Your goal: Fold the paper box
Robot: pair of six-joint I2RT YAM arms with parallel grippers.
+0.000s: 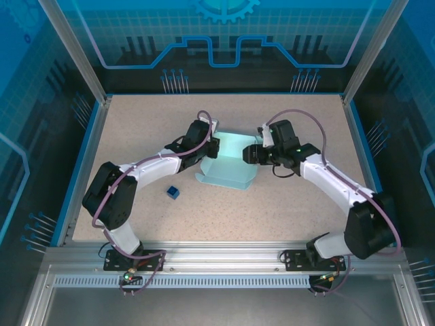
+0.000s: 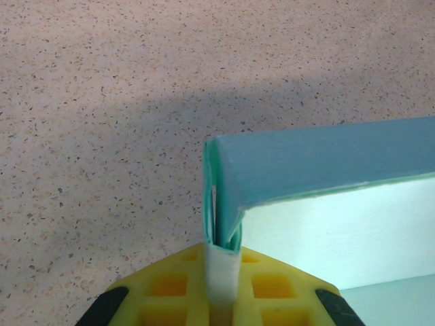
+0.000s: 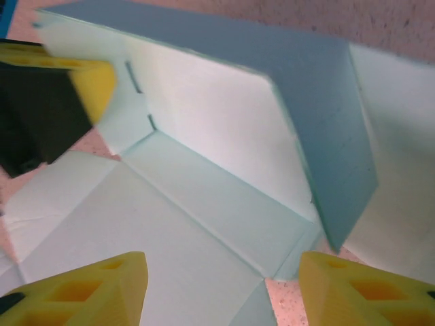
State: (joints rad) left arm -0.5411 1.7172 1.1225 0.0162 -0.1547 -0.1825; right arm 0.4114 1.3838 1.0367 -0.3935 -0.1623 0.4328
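Observation:
The paper box (image 1: 229,165) is a pale light-blue card sheet, partly folded, lying mid-table between both arms. My left gripper (image 1: 210,145) is at its left rear corner, shut on a raised wall's folded edge (image 2: 222,234); that wall (image 2: 326,159) stands upright and runs to the right. My right gripper (image 1: 249,153) hovers at the box's right side, open, its yellow fingers (image 3: 88,288) spread wide above the flat floor panel (image 3: 170,231). A raised blue flap (image 3: 319,122) stands ahead of it. The left gripper's yellow finger (image 3: 68,81) shows at the upper left of the right wrist view.
A tiny dark blue cube (image 1: 172,193) lies on the speckled tabletop (image 1: 272,217) near the left arm. Blue rails (image 1: 81,163) and metal posts (image 1: 75,51) bound the table on all sides.

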